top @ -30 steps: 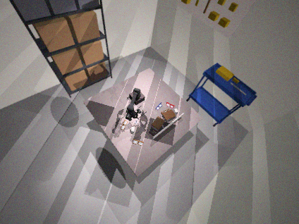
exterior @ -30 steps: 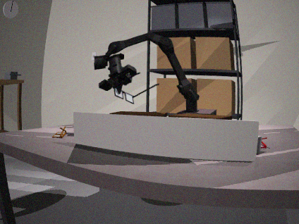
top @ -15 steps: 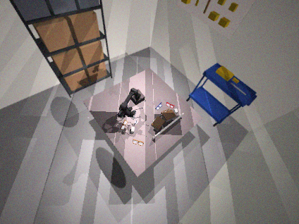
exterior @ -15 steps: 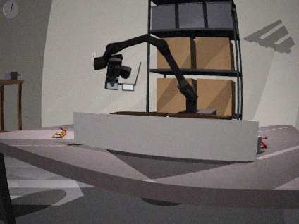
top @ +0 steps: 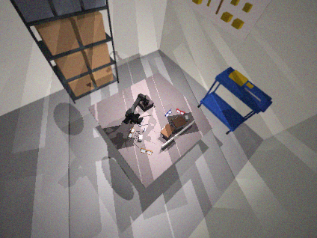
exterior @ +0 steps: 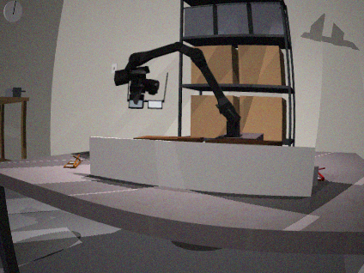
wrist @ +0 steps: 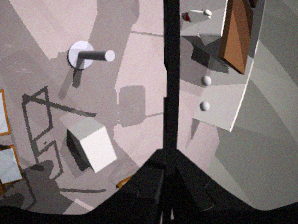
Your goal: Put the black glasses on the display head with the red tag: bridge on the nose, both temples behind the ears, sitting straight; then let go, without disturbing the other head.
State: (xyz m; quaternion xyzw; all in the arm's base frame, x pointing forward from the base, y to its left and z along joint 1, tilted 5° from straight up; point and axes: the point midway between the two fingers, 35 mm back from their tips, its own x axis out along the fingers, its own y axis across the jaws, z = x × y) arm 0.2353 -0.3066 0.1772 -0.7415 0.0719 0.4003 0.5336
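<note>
Your pincer [exterior: 138, 95] is clamping the black glasses [exterior: 148, 102] and holding them high above the worktop [exterior: 197, 165], lenses hanging below the fingers, one temple sticking up. Beneath, in the wrist view, a white cube [wrist: 95, 147] is sitting on the worktop.

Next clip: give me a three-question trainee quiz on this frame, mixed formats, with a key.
1. True or false: the gripper holds the black glasses up in the air, above the table.
2. Which stands behind the arm's base in the exterior view? A) blue cart B) shelf rack with cardboard boxes C) wooden side table
3. Fill in: in the top view, the cart is coloured ____.

Key: 1 true; 2 B; 3 blue.
</note>
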